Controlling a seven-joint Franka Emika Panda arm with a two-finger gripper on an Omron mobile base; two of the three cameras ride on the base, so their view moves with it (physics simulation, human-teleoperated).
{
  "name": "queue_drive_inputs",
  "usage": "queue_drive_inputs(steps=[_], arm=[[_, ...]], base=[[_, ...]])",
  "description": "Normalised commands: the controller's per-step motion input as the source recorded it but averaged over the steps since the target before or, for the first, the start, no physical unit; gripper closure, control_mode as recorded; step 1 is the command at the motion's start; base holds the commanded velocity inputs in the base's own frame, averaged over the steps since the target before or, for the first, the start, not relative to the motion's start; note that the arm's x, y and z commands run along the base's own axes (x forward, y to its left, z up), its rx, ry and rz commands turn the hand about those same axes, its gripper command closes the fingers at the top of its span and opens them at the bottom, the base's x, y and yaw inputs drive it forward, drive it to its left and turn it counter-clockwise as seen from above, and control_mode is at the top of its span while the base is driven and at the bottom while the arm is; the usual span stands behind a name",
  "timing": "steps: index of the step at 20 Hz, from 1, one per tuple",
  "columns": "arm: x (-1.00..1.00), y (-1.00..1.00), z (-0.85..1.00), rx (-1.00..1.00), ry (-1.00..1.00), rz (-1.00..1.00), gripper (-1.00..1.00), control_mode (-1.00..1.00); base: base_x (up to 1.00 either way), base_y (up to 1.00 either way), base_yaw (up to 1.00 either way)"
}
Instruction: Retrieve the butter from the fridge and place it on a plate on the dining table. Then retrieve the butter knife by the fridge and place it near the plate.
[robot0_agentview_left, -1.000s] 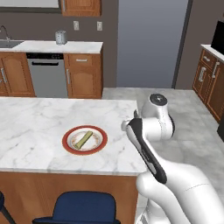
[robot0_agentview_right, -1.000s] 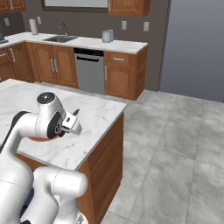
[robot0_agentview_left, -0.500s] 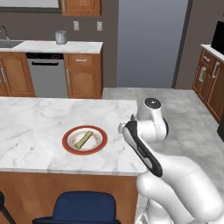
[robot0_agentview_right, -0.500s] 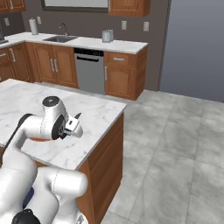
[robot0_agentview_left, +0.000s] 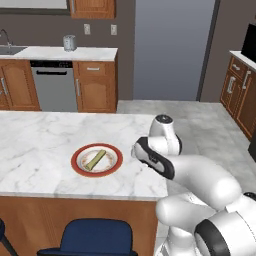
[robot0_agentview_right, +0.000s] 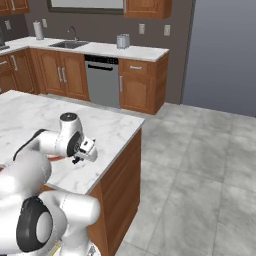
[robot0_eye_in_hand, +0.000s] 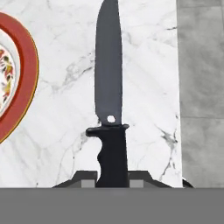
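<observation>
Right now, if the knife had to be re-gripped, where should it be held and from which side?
Take the butter knife by its dark handle, below the guard, where the hand is shut on it now. The handle is thick and contoured, while the blade tapers thin to a point. Come from above, across the handle, with the blade pointing away over the dining table beside the plate.

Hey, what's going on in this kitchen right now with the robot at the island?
The white robot arm's gripper is shut on the handle of a nearly black butter knife, holding it over the white marble dining table, beside the round red-rimmed plate. The pale yellow-olive butter stick already lies on that plate. The knife is not yet set down.
</observation>
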Motion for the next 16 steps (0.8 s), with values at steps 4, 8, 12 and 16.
queue_drive_inputs(steps=[4, 8, 12, 16], arm=[[0.36, 0.26, -0.25, 0.00, 0.24, 0.00, 1.00, -1.00], [0.34, 0.25, -0.23, 0.00, 0.15, 0.00, 1.00, -1.00], [0.24, 0.14, -0.42, 0.00, 0.04, 0.00, 1.00, -1.00], [0.03, 0.00, -0.48, 0.00, -0.02, 0.00, 1.00, -1.00]], base=[[0.00, 0.00, 0.00], [0.00, 0.00, 0.00], [0.00, 0.00, 0.00], [0.00, 0.00, 0.00]])
